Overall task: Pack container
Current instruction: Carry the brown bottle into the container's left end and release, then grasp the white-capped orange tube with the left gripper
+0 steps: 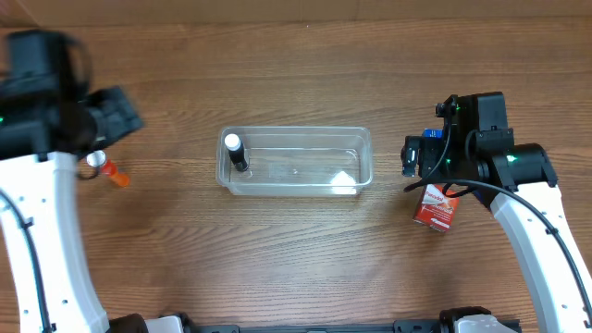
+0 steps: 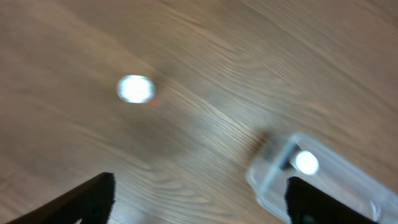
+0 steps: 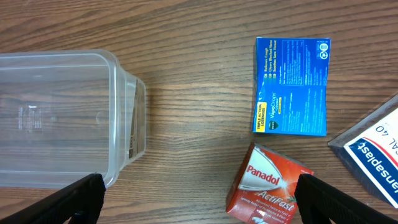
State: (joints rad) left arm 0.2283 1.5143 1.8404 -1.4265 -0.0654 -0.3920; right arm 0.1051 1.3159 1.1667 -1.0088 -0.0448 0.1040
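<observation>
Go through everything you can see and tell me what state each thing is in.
container: open, no lid, one bottle inside.
dark bottle: capped, in the container.
orange bottle: capped, on the table outside it.
Panadol box: closed, on the table.
blue box: closed, lying flat.
white box: partly out of frame, cannot tell.
left gripper: open, empty.
right gripper: open, empty.

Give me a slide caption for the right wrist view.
Open jaws above Panadol box, blue VapoDrops box and clear container.

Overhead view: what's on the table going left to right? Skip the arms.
orange bottle → white-capped dark bottle, standing at the left end inside the container → red box
</observation>
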